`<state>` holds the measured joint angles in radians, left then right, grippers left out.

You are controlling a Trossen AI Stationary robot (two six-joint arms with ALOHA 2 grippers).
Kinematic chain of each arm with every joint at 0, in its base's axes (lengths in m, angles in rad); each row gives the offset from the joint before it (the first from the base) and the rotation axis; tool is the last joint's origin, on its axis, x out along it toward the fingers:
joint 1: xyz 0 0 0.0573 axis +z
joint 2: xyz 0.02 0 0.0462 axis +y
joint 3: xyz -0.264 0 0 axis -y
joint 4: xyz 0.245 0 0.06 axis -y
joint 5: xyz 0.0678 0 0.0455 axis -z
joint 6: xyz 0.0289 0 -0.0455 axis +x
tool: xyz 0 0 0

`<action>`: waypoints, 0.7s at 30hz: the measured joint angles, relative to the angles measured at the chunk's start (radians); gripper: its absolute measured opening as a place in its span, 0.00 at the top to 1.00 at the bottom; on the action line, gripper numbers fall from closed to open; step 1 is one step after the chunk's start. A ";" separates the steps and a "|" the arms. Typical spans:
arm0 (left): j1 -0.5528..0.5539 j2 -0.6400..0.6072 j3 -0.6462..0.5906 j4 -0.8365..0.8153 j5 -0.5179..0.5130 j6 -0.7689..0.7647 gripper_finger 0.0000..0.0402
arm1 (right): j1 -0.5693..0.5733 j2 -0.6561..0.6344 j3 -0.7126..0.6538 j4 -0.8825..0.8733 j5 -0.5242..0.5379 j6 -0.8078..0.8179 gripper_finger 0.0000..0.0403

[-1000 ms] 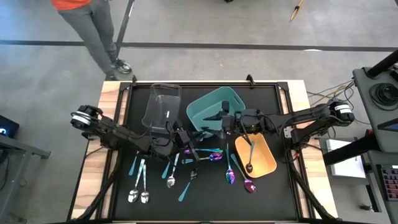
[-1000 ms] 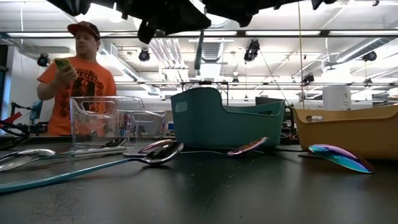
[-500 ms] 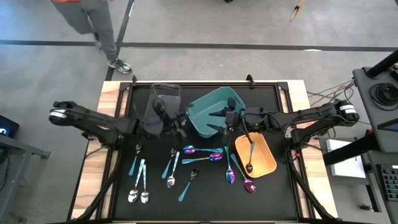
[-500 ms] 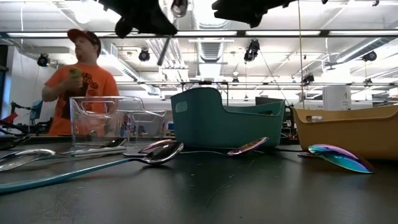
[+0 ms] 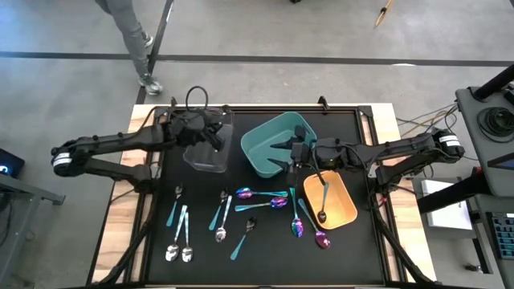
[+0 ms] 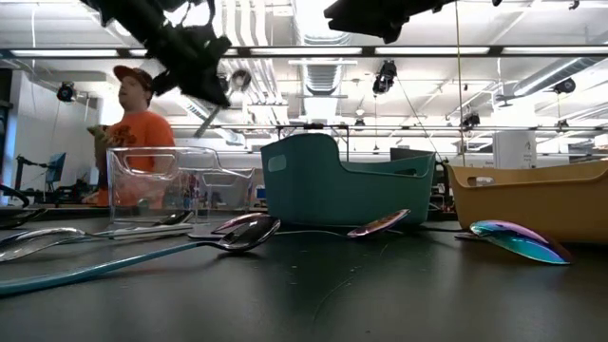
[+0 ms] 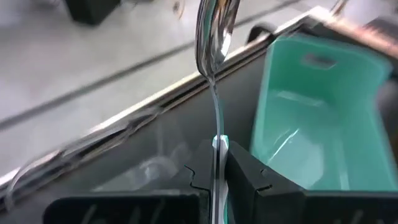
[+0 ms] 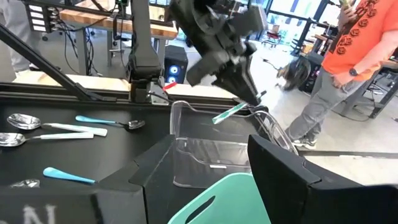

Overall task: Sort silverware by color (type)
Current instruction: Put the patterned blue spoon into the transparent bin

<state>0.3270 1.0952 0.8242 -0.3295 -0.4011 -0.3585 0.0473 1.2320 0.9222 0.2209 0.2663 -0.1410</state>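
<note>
From the high view you look straight down on the whole table (image 5: 265,269), both arms, and a strip of floor beyond it. The low view puts you at tabletop height, looking level across the mat into the room; the clear bin (image 6: 176,190), teal bin (image 6: 347,185) and orange bin (image 6: 532,199) stand in a row ahead, the same three you see from above. The left wrist view sits close behind its own fingers (image 7: 245,180), facing the teal bin (image 7: 317,112) and the table's edge. The right wrist view faces across the table toward the clear bin (image 8: 217,155) and the other arm, with a person (image 8: 348,68) beyond, whom the low view shares.
</note>
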 joint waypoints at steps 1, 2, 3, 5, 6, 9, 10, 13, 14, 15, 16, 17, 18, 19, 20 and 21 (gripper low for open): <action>0.018 0.007 0.000 -0.021 0.014 -0.005 0.98 | -0.001 0.000 0.000 -0.001 0.000 0.000 0.52; 0.034 0.014 -0.001 -0.031 0.032 -0.013 0.98 | -0.002 0.000 0.000 -0.004 0.001 0.000 0.52; 0.044 0.021 0.000 -0.039 0.046 -0.020 0.98 | -0.002 0.000 0.000 -0.006 0.001 0.000 0.52; 0.052 0.032 -0.001 -0.052 0.057 -0.023 0.98 | -0.002 0.000 0.000 -0.007 0.001 0.000 0.52; 0.052 0.037 -0.001 -0.055 0.057 -0.022 0.98 | -0.002 0.000 0.000 -0.007 0.001 0.000 0.52; 0.053 0.047 -0.001 -0.063 0.058 -0.025 0.98 | -0.002 0.000 0.000 -0.007 0.001 0.000 0.52; 0.053 0.050 -0.001 -0.064 0.057 -0.025 0.98 | -0.002 0.000 0.000 -0.007 0.001 0.000 0.52; 0.062 0.060 -0.001 -0.096 0.036 -0.026 0.98 | -0.002 0.000 0.000 -0.007 0.001 0.000 0.52; 0.070 0.064 -0.001 -0.109 0.024 -0.025 0.98 | -0.002 0.000 0.000 -0.007 0.001 0.000 0.52; 0.078 0.067 -0.001 -0.117 0.021 -0.027 0.98 | -0.002 0.000 0.000 -0.008 0.001 0.000 0.52; 0.088 0.072 -0.001 -0.122 0.020 -0.029 0.98 | -0.002 0.000 0.000 -0.008 0.001 0.000 0.52; 0.095 0.077 -0.002 -0.126 0.019 -0.032 0.98 | -0.002 0.000 0.000 -0.008 0.001 0.000 0.52; 0.102 0.083 -0.002 -0.129 0.020 -0.035 0.98 | -0.002 0.000 0.000 -0.009 0.001 0.001 0.52; 0.110 0.090 -0.003 -0.129 0.026 -0.035 0.98 | -0.002 0.000 0.000 -0.009 0.001 0.001 0.52; 0.121 0.097 -0.003 -0.129 0.040 -0.034 0.98 | -0.002 0.000 0.000 -0.009 0.001 0.001 0.52; 0.136 0.103 -0.004 -0.129 0.061 -0.031 0.98 | -0.002 0.000 0.000 -0.009 0.001 0.001 0.52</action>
<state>0.4626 1.1983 0.8204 -0.4590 -0.3401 -0.3893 0.0448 1.2320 0.9222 0.2115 0.2670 -0.1401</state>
